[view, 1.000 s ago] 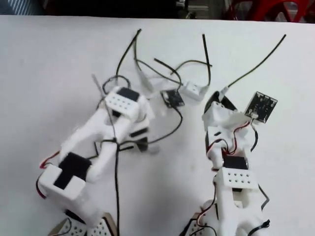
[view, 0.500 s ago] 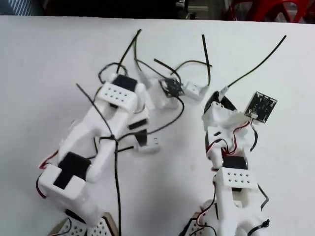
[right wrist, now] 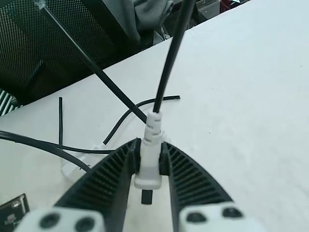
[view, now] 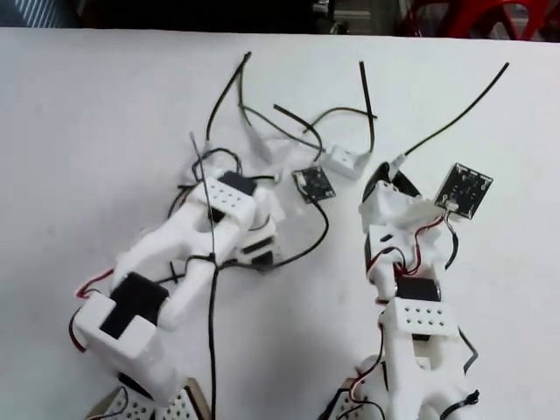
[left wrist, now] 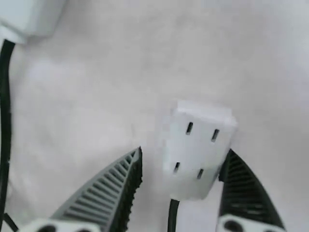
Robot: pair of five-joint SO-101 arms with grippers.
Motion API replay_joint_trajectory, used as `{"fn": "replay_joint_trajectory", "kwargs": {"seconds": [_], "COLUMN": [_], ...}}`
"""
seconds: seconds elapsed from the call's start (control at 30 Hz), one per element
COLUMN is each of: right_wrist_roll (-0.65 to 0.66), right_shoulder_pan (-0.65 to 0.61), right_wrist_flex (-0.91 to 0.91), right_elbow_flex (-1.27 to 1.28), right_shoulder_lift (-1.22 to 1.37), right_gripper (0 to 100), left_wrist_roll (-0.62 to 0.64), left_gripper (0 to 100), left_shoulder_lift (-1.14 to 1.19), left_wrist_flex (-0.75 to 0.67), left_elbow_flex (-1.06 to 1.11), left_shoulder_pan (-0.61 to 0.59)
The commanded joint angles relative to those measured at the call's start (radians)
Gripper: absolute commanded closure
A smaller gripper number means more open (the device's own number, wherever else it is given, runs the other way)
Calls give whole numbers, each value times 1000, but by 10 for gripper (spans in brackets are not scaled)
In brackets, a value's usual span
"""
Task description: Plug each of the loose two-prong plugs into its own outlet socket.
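Left end effector [left wrist: 183,154] apart, straddling the white outlet socket [left wrist: 195,150], which lies slots-up near the middle of the desk [view: 87,105]; socket sits between the fingers, nearer one; probably positioned to grip and steady it. Right end effector [right wrist: 149,145] clamped on two-prong plug [right wrist: 147,169], prong end down, cable [right wrist: 169,63] trailing free; plug held a short way to the right of that socket, likely ready for insertion.

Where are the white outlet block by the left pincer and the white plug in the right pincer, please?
white outlet block [left wrist: 195,151]: left wrist view, on its slotted face, midway between the slot pairs.
white plug [right wrist: 148,166]: right wrist view, on its body, just below the cord collar.
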Motion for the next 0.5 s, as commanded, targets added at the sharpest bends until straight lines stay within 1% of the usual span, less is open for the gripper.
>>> {"fn": "replay_joint_trajectory", "kwargs": {"seconds": [0.0, 0.07, 0.13, 0.23, 0.37, 0.4, 0.47], "right_wrist_roll": [-2, -2, -2, -2, -2, -2, -2], "right_shoulder_pan": [5, 5, 5, 4, 4, 4, 4], "right_wrist_flex": [-13, -13, -13, -13, -13, -13, -13], "right_elbow_flex": [-15, -15, -15, -15, -15, -15, -15], "right_shoulder_lift": [-21, -21, -21, -21, -21, -21, -21], "right_gripper": [981, 981, 981, 981, 981, 981, 981], "left_wrist_roll": [18, 83, 172, 259, 299, 299, 293], "left_gripper": [881, 931, 928, 867, 741, 727, 730], "left_shoulder_lift": [-5, -12, -13, -15, -18, -27, -71], "left_wrist_flex": [-58, -54, -46, -11, 117, 160, 236], "left_elbow_flex": [0, -3, -3, -11, -94, -130, -199], "left_shoulder_pan": [16, 16, 16, 13, 8, 8, 8]}}
